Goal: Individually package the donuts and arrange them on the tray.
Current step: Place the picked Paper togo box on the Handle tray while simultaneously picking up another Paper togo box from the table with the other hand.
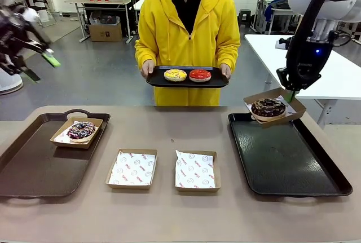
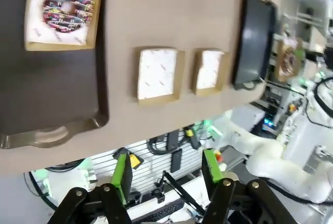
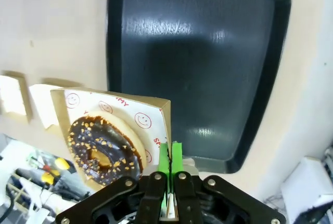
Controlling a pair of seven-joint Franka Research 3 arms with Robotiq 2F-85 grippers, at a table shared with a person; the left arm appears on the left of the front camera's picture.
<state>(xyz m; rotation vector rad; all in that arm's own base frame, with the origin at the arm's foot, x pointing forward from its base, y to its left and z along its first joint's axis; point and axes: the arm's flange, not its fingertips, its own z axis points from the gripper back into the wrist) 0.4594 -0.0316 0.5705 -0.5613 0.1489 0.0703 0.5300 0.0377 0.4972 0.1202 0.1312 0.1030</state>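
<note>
On my left, the left gripper (image 2: 166,174) hangs high and well off the table, jaws partly apart with nothing between them. Below it the brown tray (image 1: 28,169) carries one sprinkled donut (image 1: 82,131) already in its box. Toward the middle, two empty boxes (image 1: 132,168) sit side by side on the bare table. Across from me, the person holds a small dark tray (image 1: 158,81) with the yellow donut (image 1: 175,75) and the red donut (image 1: 199,75), both unpackaged.

On the right, the right gripper (image 3: 170,156) is pinched fully closed on one wall of a box (image 3: 151,107) holding the other chocolate donut (image 3: 104,148). It hangs at the far left corner of the black tray (image 1: 287,164).

My worry is that grip — one thin cardboard wall carries the whole load, so the box could swivel or sag in the pads and let the donut slide toward its low side. I also can't tell whether the box is clear of the tray's rim. If it goes down where it is, I judge it may catch the rim and tip.

The right wrist view shows the pads meeting on the wall, which the front view hides behind the box. The front view gives me the box's height and the person's waiting donuts — the left wrist view instead lays out both trays and the empty boxes from above.
</note>
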